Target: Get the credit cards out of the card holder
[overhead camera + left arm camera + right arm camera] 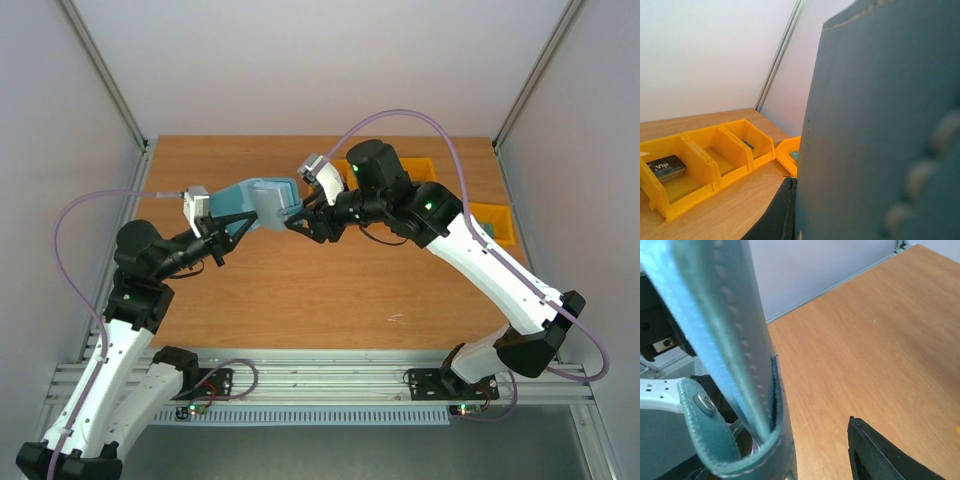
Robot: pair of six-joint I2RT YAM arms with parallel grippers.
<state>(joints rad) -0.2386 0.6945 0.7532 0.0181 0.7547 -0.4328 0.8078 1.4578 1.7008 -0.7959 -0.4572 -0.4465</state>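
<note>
The teal card holder (240, 198) hangs above the middle of the table between the two arms. My left gripper (222, 232) is shut on its left end. In the left wrist view the holder (880, 125) fills the right side, pressed against one black finger (777, 215). My right gripper (298, 218) stands open at the holder's right end. In the right wrist view the folded holder (725, 315) and its snap strap (705, 405) sit left, apart from the right-hand finger (880, 455). A paler patch (272, 198) shows on the holder; I cannot tell whether it is one of the credit cards.
Yellow bins (425, 165) stand at the table's back right, with one more (495, 220) near the right edge. In the left wrist view the bins (710, 150) hold a dark card marked VIP (665, 167) and other small cards. Bare wood (330, 290) lies below the grippers.
</note>
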